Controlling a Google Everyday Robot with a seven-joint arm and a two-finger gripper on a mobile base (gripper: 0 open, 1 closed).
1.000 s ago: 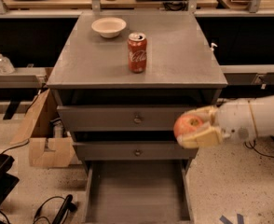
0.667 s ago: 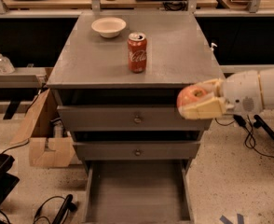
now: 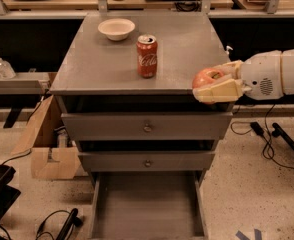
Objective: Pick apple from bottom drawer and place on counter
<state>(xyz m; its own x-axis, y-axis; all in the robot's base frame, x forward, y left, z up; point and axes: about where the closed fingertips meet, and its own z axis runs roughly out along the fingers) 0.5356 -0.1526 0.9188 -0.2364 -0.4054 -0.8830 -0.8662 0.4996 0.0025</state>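
Note:
My gripper (image 3: 211,81) reaches in from the right and is shut on the red-orange apple (image 3: 207,77). It holds the apple at the front right edge of the grey counter (image 3: 102,64), a little above the top. The cream fingers (image 3: 219,90) clamp the apple from front and back. The bottom drawer (image 3: 147,206) stands pulled open below, its flat grey floor bare.
A red Coca-Cola can (image 3: 147,56) stands mid-counter and a white bowl (image 3: 116,28) sits at the back left. Two shallower drawers with round knobs (image 3: 147,128) are closed. A cardboard box (image 3: 42,139) stands on the floor at left; cables (image 3: 267,139) lie at right.
My gripper has lifted the apple from beside the drawer fronts up to the counter's front right edge.

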